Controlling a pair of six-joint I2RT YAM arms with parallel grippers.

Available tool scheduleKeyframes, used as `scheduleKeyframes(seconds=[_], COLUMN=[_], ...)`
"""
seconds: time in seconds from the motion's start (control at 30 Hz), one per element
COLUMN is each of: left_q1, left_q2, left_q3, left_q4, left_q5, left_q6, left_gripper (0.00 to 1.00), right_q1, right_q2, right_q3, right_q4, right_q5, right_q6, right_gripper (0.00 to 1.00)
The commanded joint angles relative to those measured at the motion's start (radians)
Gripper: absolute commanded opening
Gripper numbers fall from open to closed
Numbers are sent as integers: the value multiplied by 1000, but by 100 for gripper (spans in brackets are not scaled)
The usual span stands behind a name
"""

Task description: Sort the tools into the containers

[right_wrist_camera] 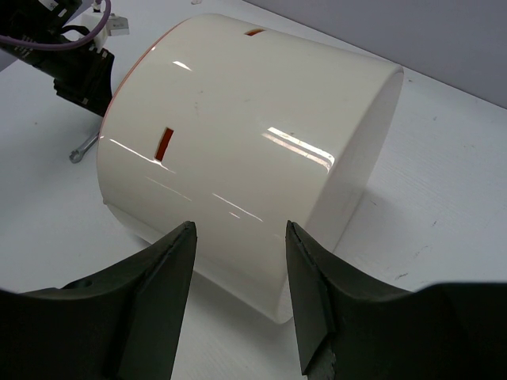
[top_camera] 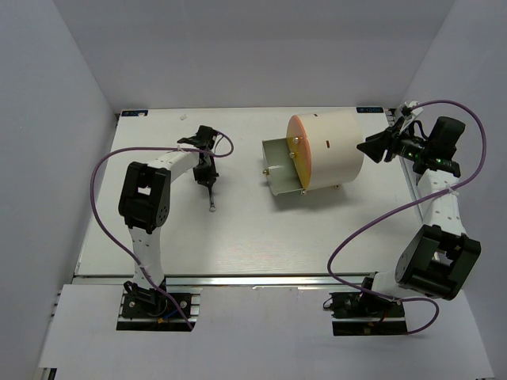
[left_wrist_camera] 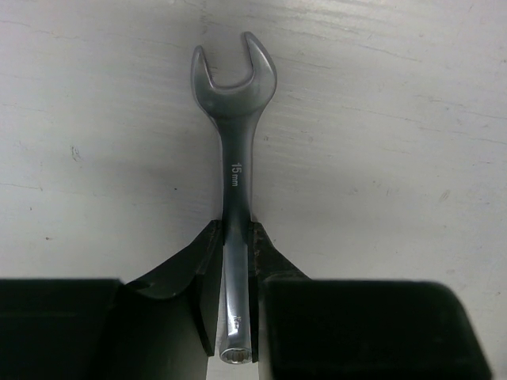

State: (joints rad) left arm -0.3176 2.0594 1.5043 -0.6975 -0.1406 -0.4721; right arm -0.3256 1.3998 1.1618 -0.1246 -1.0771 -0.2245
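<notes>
On the left side of the bench (top_camera: pixel 238 245), the left tool (left_wrist_camera: pixel 235 237) is pressed onto the shaft of the silver wrench (left_wrist_camera: pixel 235 150), which is pinched near its ring end with its open-jawed head pointing away from the wrist. Whether the head is resting on the bench or is just clear of it cannot be told. Further right, near the middle, a pale grey-green drawer (top_camera: pixel 269 168) is seen pulled out from the orange face (top_camera: pixel 299 154) of the white drum (top_camera: pixel 337 146). Its contents cannot be made out from above. No screwdrivers are seen loose on the bench, and no orange drawer is seen out of the drum. At the far right, the right tool (right_wrist_camera: pixel 239 233) is half open and empty, held just behind the drum's closed end, apart from it. The sorting is judged to be nearly done, with the wrench apparently the last loose piece. It remains to be carried to the open drawer and released there, and the drawer perhaps pushed home.
</notes>
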Motion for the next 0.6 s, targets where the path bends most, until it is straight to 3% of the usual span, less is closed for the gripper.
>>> scheduleKeyframes(seconds=[0.0, 0.57], left_q1=[-5, -5], left_q2=[-67, -96], left_q3=[33, 50], left_q4=[-33, -43], left_q5=[21, 27], left_q6=[-7, -8], left_gripper=[0, 0], right_q1=[-4, -4], right_q2=[-12, -13], right_q3=[-7, -13], right_q4=[23, 22], right_q5=[-23, -24], right_q6=[-6, -10], right_gripper=[55, 55])
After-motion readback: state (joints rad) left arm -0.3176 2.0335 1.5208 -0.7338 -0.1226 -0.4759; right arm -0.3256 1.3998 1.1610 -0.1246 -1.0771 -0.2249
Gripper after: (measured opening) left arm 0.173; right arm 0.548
